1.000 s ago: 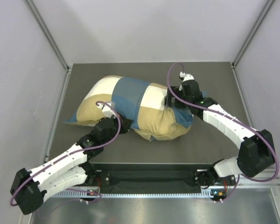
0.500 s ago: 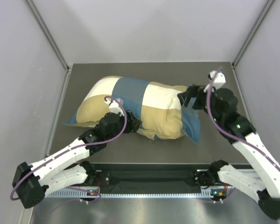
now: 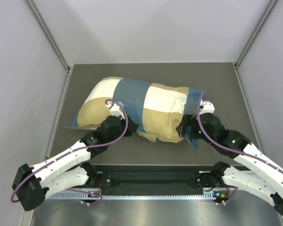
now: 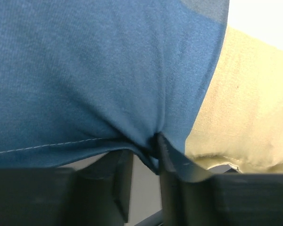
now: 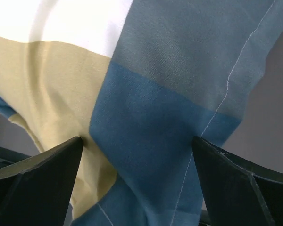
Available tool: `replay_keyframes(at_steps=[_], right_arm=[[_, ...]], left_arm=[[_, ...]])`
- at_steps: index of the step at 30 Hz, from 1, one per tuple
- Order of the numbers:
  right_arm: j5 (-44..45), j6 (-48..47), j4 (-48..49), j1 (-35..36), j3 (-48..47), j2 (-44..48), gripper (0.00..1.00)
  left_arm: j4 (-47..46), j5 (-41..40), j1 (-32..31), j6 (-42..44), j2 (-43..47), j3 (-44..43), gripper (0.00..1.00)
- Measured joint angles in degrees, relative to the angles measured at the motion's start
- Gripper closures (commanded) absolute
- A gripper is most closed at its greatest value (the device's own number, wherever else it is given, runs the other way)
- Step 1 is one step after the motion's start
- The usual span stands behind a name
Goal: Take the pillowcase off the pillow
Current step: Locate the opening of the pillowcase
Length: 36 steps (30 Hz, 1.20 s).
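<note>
Dark grey surface [image 3: 217,80] sitting between pale grey walls [image 3: 151,28]; metal corner posts [image 3: 48,35] running up both back corners; brushed metal ledge [image 3: 155,214] lying along near edge.

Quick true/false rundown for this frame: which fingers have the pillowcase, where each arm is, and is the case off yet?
1. The left fingers are pinched on blue fabric of the pillowcase. True.
2. The right fingers are clamped shut on the fabric. False: they stand wide apart, with checked fabric lying between them.
3. The right gripper is at the pillowcase's right end, by the blue edge. True.
4. The pillowcase lies flat and empty on the table. False: it bulges plump and full.
5. The left gripper is at the far edge of the pillowcase. False: it is at the near edge.
</note>
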State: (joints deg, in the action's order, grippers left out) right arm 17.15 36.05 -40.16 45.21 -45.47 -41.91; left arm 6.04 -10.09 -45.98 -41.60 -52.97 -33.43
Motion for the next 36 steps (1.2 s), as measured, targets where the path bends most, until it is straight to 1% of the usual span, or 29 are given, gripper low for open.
replay_keyframes(at_steps=[1, 2, 3, 4, 6, 7, 8, 9, 13, 17, 22, 25, 28, 31, 34, 36], right_arm=[[0.4, 0.4, 0.0, 0.1, 0.2, -0.5, 0.00], [0.7, 0.8, 0.3, 0.1, 0.5, -1.1, 0.01], [0.9, 1.2, 0.6, 0.1, 0.9, -1.7, 0.07], [1.0, 1.3, 0.9, 0.1, 1.3, -2.4, 0.29], [0.8, 1.7, 2.1, 0.3, 2.3, -3.9, 0.51], [0.4, 1.9, 3.2, 0.5, 2.6, -4.7, 0.79], [-0.3, 1.6, 4.1, 0.5, 2.8, -5.5, 0.90], [-0.9, 1.8, 5.2, 0.6, 2.7, -6.1, 0.99], [-1.8, 0.9, 6.0, 1.7, 0.9, -7.5, 1.00], [-2.9, -1.8, 2.4, 4.4, -7.5, -9.6, 1.00], [-5.0, -4.6, -2.1, 8.6, -21.5, -14.1, 1.00], [-8.9, -4.4, -1.7, 9.1, -26.1, -15.0, 1.00], [-13.0, -2.8, 0.6, 9.1, -27.4, -14.7, 1.00], [-15.8, -0.2, 3.4, 9.1, -27.4, -13.9, 1.00], [-16.1, 1.6, 6.1, 8.8, -27.1, -13.0, 1.00], [-16.2, 2.9, 9.4, 7.2, -24.9, -11.8, 1.00]], left_arm=[[0.0, 0.0, 0.0, -0.2, 0.0, 0.1, 0.86], [0.0, 0.0, 0.0, -0.3, 0.0, 0.2, 0.91], [-0.1, 0.0, 0.0, -0.1, 0.0, 0.2, 0.96], [-0.2, 0.0, 0.0, -0.1, 0.0, 0.3, 1.00], [-0.3, 0.2, 0.0, 0.2, 0.0, 0.3, 1.00], [-0.3, 0.2, -0.1, 0.7, 0.1, 0.3, 1.00], [-0.3, 0.2, -0.2, 1.2, 0.4, 0.3, 1.00], [0.0, 0.2, -0.3, 1.7, 0.8, 0.3, 1.00], [3.7, -1.1, -0.3, 5.2, 2.8, -1.6, 1.00], [8.6, -4.0, -0.1, 9.3, 4.2, -7.6, 1.00], [17.2, -7.3, 0.6, 14.7, 3.9, -20.5, 1.00], [24.2, -8.7, 0.7, 16.8, 1.4, -30.7, 1.00], [30.3, -9.1, 0.8, 18.1, -2.1, -40.2, 1.00], [34.4, -9.4, 1.0, 19.3, -5.8, -47.7, 1.00], [35.5, -10.4, 1.1, 20.5, -10.6, -53.8, 1.00], [35.3, -10.1, 2.3, 21.2, -15.0, -57.2, 1.00]])
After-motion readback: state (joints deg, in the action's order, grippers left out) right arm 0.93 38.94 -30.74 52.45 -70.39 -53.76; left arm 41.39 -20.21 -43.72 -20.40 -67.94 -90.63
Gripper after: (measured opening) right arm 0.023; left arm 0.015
